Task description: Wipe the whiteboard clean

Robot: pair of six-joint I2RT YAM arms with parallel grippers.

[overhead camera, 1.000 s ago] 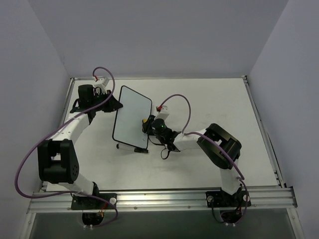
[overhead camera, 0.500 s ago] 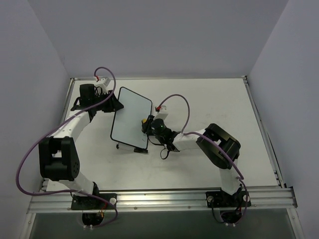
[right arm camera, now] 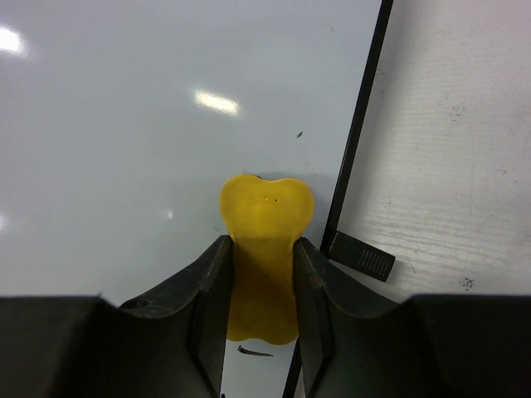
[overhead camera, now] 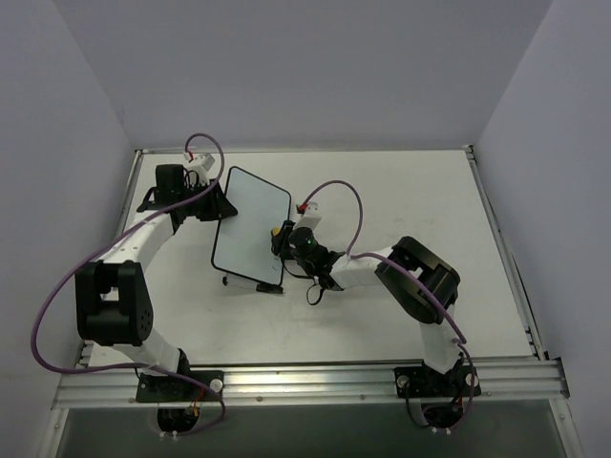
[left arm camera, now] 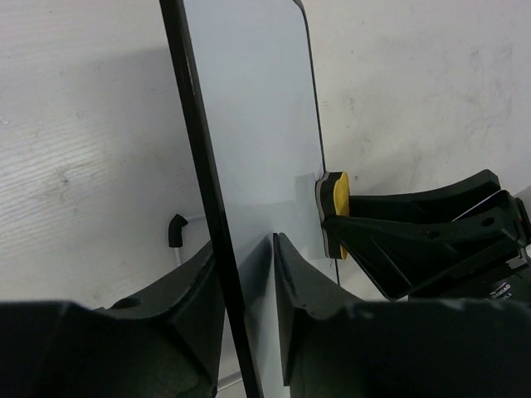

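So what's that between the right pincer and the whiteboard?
A small yellow eraser, clamped in the right pincer and seemingly pressed against the whiteboard. The right wrist view shows it best; the left wrist view shows it side-on.

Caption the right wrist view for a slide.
Right gripper holds a yellow eraser against the whiteboard, close to its black-framed edge.

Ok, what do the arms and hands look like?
The left arm and right arm have white links with bulky black joints; a purple cable loops along each, ending in a red plug. The left hand and right hand have matte black, wedge-shaped fingers.
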